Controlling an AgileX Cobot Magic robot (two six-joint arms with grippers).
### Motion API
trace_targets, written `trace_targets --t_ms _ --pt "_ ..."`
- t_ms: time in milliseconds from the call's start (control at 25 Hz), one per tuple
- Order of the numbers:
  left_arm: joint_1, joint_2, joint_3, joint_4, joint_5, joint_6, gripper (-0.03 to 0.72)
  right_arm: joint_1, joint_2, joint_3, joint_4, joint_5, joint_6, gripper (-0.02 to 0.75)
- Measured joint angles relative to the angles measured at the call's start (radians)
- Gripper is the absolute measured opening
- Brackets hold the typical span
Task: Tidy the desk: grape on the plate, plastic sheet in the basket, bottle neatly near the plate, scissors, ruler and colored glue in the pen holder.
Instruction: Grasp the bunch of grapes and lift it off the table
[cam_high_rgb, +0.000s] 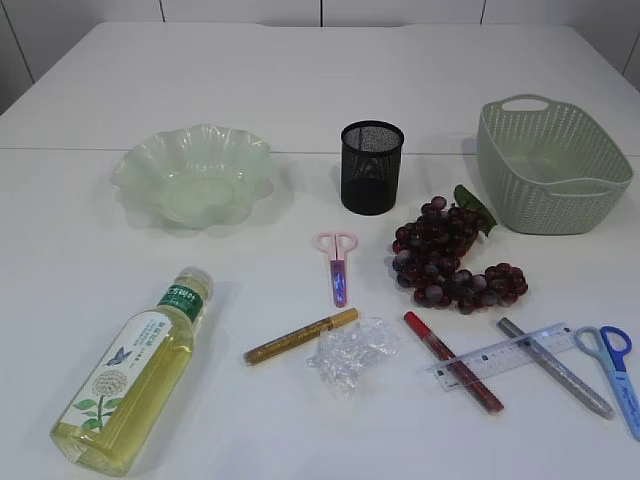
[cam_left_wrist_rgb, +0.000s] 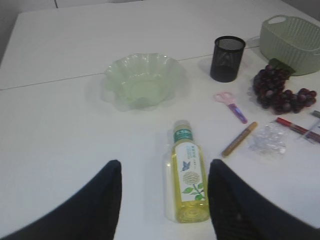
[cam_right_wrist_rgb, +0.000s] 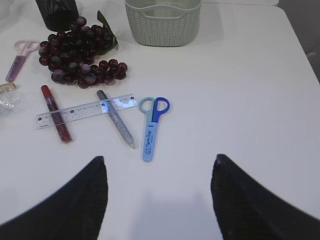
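A yellow bottle (cam_high_rgb: 135, 375) lies on its side at front left; my open left gripper (cam_left_wrist_rgb: 164, 172) hovers short of its base (cam_left_wrist_rgb: 189, 180). The green wavy plate (cam_high_rgb: 195, 175) sits behind it. Dark grapes (cam_high_rgb: 450, 265) lie beside the black mesh pen holder (cam_high_rgb: 372, 167) and the green basket (cam_high_rgb: 552, 165). Pink scissors (cam_high_rgb: 337, 262), gold glue (cam_high_rgb: 300, 336), crumpled plastic sheet (cam_high_rgb: 350, 352), red glue (cam_high_rgb: 452, 361), clear ruler (cam_high_rgb: 500, 353), silver glue (cam_high_rgb: 555, 367) and blue scissors (cam_high_rgb: 615, 368) lie along the front. My open right gripper (cam_right_wrist_rgb: 159, 172) hovers just short of the blue scissors (cam_right_wrist_rgb: 152, 127).
The white table's right edge (cam_right_wrist_rgb: 300, 47) runs far from the blue scissors. A seam (cam_high_rgb: 60, 150) crosses the table behind the plate. Neither arm shows in the exterior view.
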Motion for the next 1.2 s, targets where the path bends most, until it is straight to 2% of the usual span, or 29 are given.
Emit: trace_targets --t_ms 80,440,640,960,1200 --pt "0.0 0.104 -0.076 -0.067 0.011 0.0 0.405 0.0 0.009 -0.015 0.011 0.011 0.0 0.511" --pt "0.0 0.38 -0.234 -0.198 0.049 -0.003 0.405 0.0 0.223 -0.119 0.016 0.017 0.014 0.511" --pt "0.0 0.494 -0.269 -0.23 0.049 -0.003 0.408 0.0 0.392 -0.18 0.016 0.037 0.089 0.511" --pt "0.0 0.678 -0.358 -0.279 0.051 -0.004 0.493 0.0 0.704 -0.307 0.046 0.099 0.164 0.511" --pt "-0.002 0.837 -0.444 -0.284 0.051 -0.004 0.508 0.0 0.868 -0.383 0.09 0.099 0.171 0.511"
